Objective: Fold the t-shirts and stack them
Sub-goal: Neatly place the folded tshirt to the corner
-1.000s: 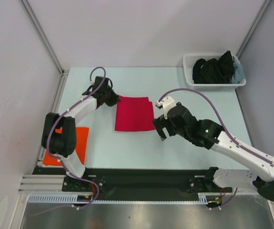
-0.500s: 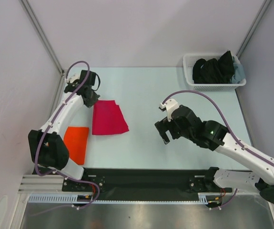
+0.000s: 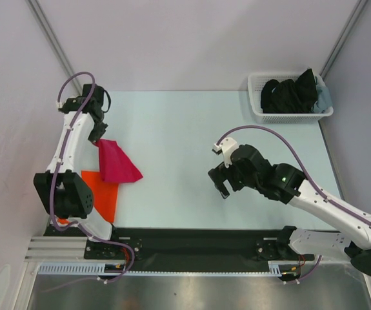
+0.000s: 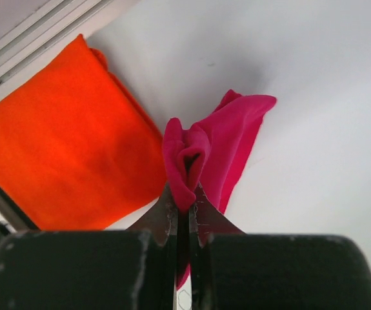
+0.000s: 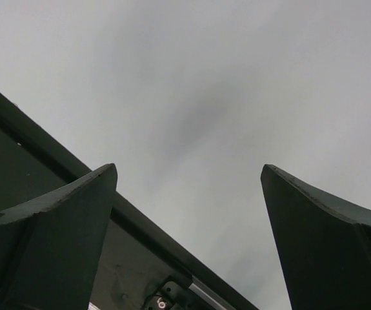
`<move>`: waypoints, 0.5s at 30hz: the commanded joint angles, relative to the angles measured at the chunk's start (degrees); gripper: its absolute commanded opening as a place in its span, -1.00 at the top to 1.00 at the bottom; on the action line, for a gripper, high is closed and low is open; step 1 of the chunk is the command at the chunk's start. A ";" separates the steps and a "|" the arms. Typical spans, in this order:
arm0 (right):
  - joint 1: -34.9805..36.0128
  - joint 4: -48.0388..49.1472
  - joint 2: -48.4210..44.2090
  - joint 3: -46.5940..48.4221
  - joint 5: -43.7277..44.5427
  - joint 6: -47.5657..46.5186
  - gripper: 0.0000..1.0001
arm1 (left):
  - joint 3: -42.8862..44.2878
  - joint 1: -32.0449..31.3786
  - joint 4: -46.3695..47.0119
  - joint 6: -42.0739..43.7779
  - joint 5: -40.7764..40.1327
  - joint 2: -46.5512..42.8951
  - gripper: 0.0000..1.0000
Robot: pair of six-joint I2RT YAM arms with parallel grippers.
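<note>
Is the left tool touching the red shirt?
Touching. Left wrist view shows the left tool clamped on a bunched fold of the red shirt.

The pale table (image 3: pixel 191 129) bears a folded orange t-shirt (image 3: pixel 108 197) and a white basket (image 3: pixel 295 117).

Crimson t-shirt (image 4: pixel 233 139): soft matt cloth with a fine nap, creased where it is bunched in the left pincer (image 4: pixel 185 201).
Orange t-shirt (image 4: pixel 62 135): the same matt cloth, lying smooth.
Table (image 3: pixel 191 123): pale, smooth top with a low sheen.
Right pincer (image 5: pixel 188 169): fingers (image 5: pixel 50 239) dark, matt and faintly grainy.
Basket (image 3: pixel 290 118): white plastic lattice, containing dark cloth (image 3: pixel 288 93).
Arm shells (image 3: pixel 327 203): white and glossy.
Front ledge (image 3: pixel 191 294): brushed metal.
</note>
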 commanded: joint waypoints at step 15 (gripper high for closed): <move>-0.85 0.81 -1.34 -1.26 -1.58 0.07 -0.99 | 4.42 10.71 -3.96 2.02 -0.65 -0.62 0.99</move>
